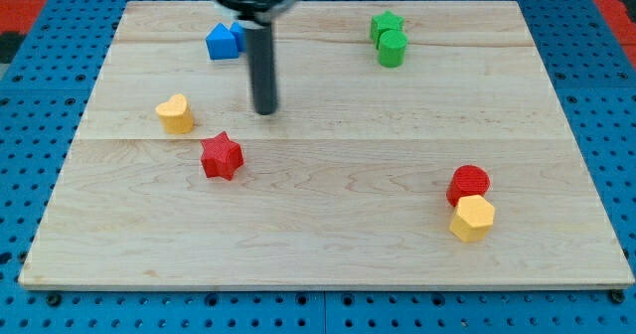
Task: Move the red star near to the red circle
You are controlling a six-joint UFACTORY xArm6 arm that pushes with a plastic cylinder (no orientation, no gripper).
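Note:
The red star (pixel 222 156) lies on the wooden board at the view's left of centre. The red circle (pixel 469 183) sits at the view's lower right, touching a yellow hexagon (pixel 472 218) just below it. My tip (pixel 265 109) rests on the board above and slightly right of the red star, a short gap away from it. The rod rises from the tip toward the view's top.
A yellow heart (pixel 176 113) lies left of my tip. A blue block pair (pixel 225 40) sits at the top left, partly behind the rod. A green star (pixel 387 24) and green cylinder (pixel 393 48) touch at the top right. The board (pixel 328 264) ends on a blue pegboard.

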